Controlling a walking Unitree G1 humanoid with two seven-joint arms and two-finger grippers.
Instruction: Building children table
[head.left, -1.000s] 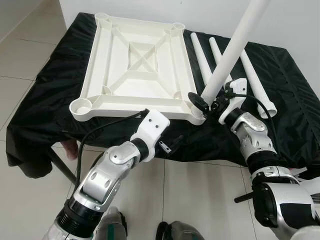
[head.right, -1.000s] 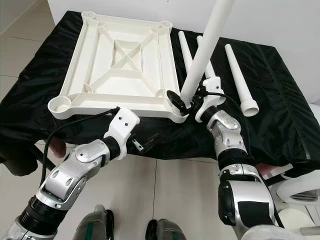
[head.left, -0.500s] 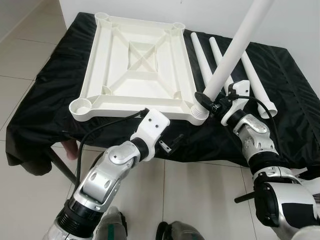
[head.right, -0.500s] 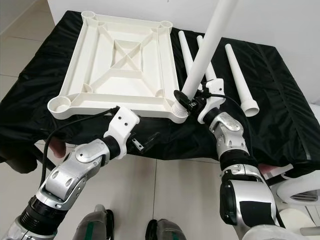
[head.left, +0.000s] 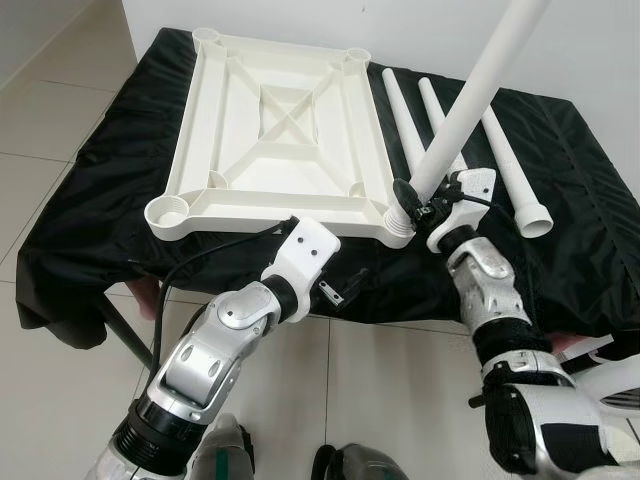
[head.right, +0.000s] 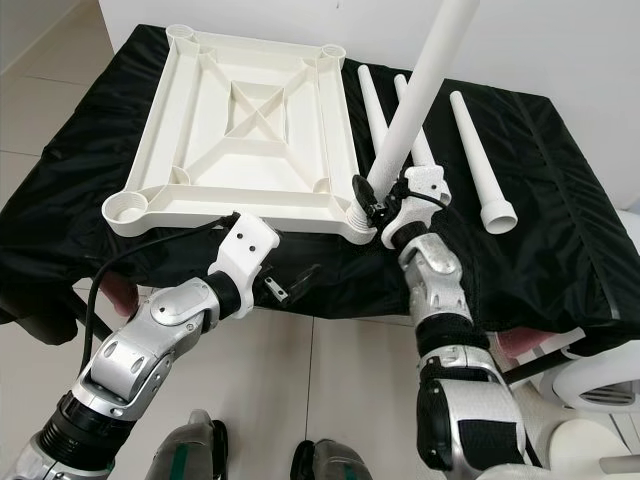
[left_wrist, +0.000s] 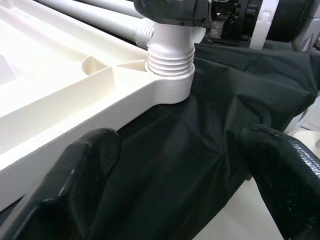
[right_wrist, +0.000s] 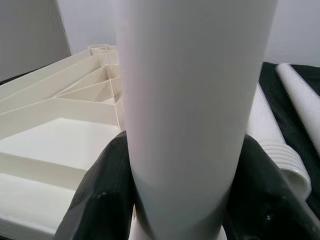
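Observation:
A white plastic tabletop (head.left: 270, 135) lies upside down on a black cloth. A white table leg (head.left: 468, 100) stands tilted in the tabletop's near right corner socket (left_wrist: 170, 82), its threaded end seated there. My right gripper (head.left: 408, 200) is shut on the leg just above the socket, its black fingers (right_wrist: 102, 195) on both sides of it. My left gripper (head.left: 338, 290) hangs open just below the table's front edge, a little short of that corner, its fingers (left_wrist: 75, 175) spread with nothing between them.
Three more white legs (head.left: 500, 140) lie side by side on the black cloth (head.left: 560, 200) right of the tabletop. The cloth drapes over the table's front edge. A person's hand (head.left: 140, 297) shows under the cloth at the near left. Tiled floor lies below.
The leg's threaded end has gone down into the corner socket and my right gripper has moved in closer to it. The leg leans a little more. My left arm has stayed put.

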